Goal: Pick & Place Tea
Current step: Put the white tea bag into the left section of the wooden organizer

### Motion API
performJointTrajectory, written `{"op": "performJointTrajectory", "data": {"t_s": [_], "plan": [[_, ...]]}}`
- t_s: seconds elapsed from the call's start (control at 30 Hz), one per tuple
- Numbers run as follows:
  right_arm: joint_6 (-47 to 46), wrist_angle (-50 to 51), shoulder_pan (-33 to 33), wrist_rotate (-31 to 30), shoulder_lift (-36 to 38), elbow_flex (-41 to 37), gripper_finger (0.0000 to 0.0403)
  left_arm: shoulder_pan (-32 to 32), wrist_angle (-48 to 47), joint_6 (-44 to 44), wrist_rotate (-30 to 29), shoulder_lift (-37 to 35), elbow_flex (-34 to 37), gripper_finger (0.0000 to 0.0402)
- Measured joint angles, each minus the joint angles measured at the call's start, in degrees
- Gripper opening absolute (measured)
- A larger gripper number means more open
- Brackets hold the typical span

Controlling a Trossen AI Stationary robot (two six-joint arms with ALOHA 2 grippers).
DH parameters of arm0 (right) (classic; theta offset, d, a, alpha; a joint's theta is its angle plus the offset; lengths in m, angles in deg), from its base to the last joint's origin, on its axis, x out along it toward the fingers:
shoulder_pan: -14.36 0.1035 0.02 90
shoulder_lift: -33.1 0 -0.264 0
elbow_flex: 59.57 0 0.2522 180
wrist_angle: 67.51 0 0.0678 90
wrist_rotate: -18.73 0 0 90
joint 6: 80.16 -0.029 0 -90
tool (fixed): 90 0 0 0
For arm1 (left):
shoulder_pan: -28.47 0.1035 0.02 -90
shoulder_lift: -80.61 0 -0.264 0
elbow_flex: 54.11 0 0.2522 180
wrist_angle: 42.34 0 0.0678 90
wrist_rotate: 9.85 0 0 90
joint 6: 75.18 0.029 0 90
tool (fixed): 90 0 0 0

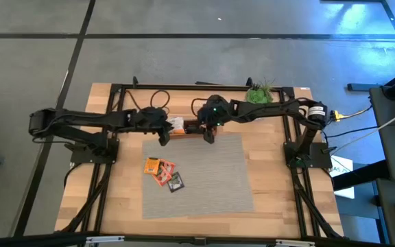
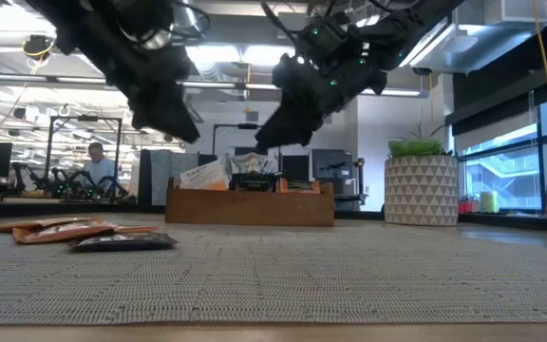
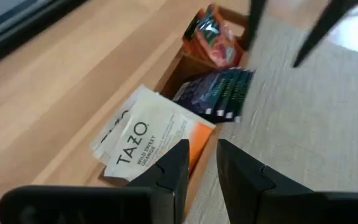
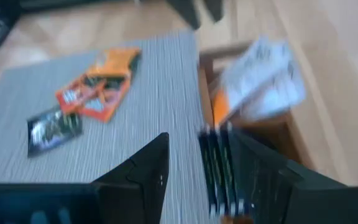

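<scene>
Tea: I see some sachets (image 1: 162,171) loose on the grey mat (image 1: 211,185), others standing in the wooden tray (image 2: 250,203) at its far edge
Right gripper (image 1: 209,135): I have it over the tray's dark sachets (image 4: 219,168), fingers spread, gripping nothing
Left gripper (image 1: 163,137): beside the tray's white sachets (image 3: 143,142), fingers narrow, empty
Plant pot (image 2: 421,189): beyond the tray

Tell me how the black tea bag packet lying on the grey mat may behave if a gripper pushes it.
The black packet lies flat and looks thin, so it probably slides rather than tips. It seems light. It sits beside the orange packets, so a push may shift them too. The mat looks woven, which may add some friction.
</scene>
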Motion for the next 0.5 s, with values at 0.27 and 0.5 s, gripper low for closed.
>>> {"op": "performJointTrajectory", "data": {"t_s": [0.27, 0.5], "plan": [[0.10, 4.50, 0.24, -0.11, 0.11, 0.00, 0.0177, 3.14, 4.42, 14.02, 3.44, 3.04, 0.00, 0.0079], [0.07, 4.93, 0.24, -0.13, 0.12, 0.00, 0.0177, 5.43, 5.03, 32.80, 3.02, 2.73, 0.00, 0.0079]]}}
